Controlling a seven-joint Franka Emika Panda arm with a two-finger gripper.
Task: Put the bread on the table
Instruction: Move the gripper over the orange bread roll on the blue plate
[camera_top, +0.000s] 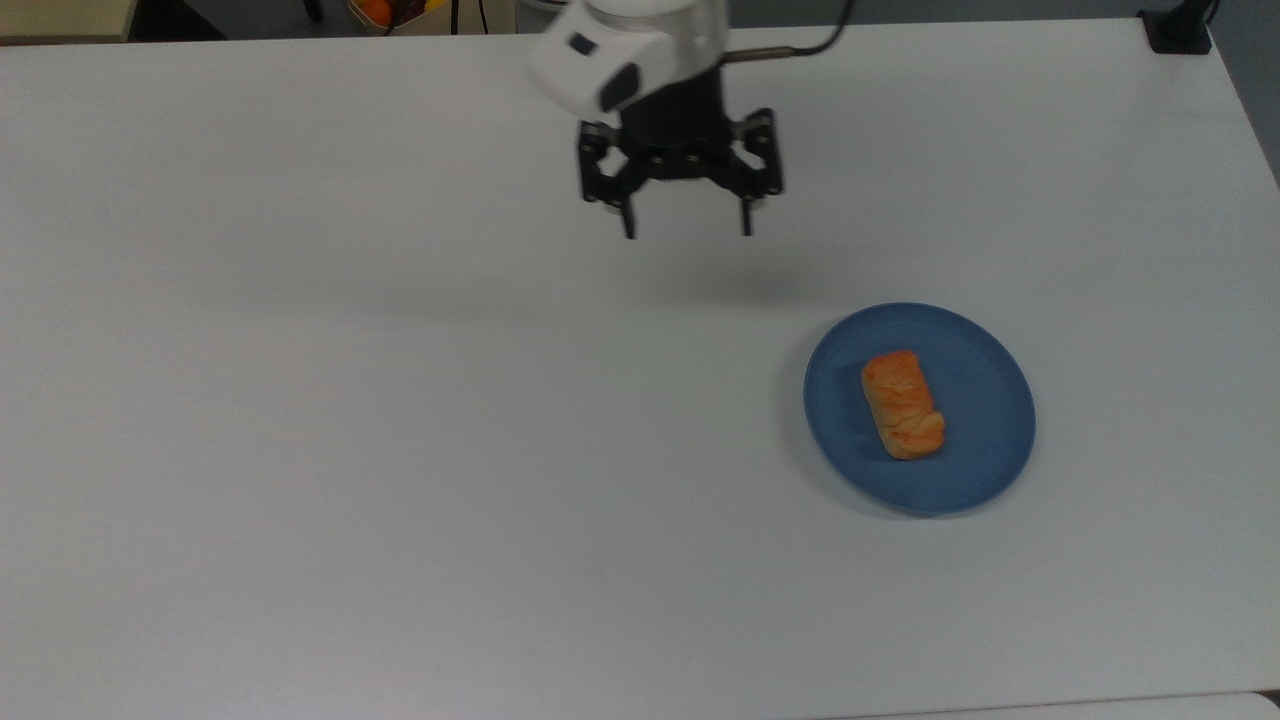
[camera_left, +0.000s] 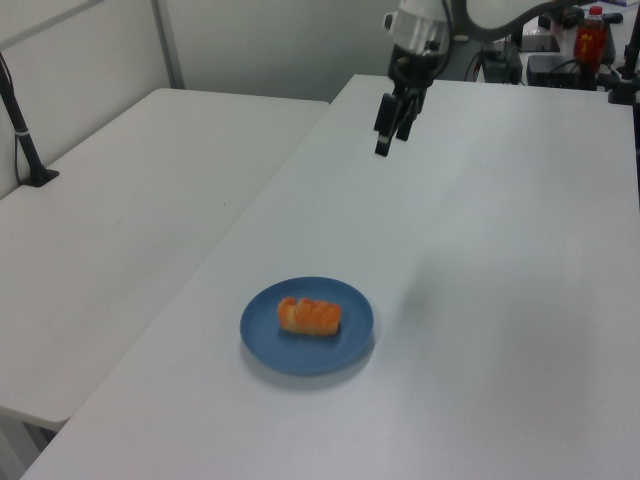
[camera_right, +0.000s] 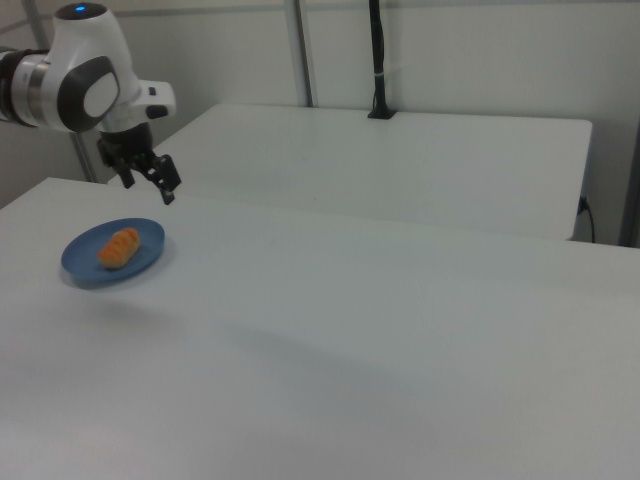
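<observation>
I've got the gripper (camera_top: 687, 232) hanging above the table (camera_top: 400, 450), fingers spread wide with nothing between them, well apart from the target and toward the top view's upper left of it. The bread (camera_top: 903, 404) lies flat on the blue plate (camera_top: 990, 470), roughly centred, long axis running near-to-far in the top view with a slight tilt; in the left view it sits lengthwise left-to-right. So the pick hasn't started. Risks as I see them: the finger line looks close to the bun's short axis, but the bun is slightly skewed, so an unaligned close could twist it or squeeze a corner. The crust looks glossy and the body soft, so too hard a pinch could crush it, too light and it could slip out on the lift. Coming down too deep could hit the plate and skid it. Plate rim is shallow, so a sideways nudge could push the bun off uncontrolled.
</observation>
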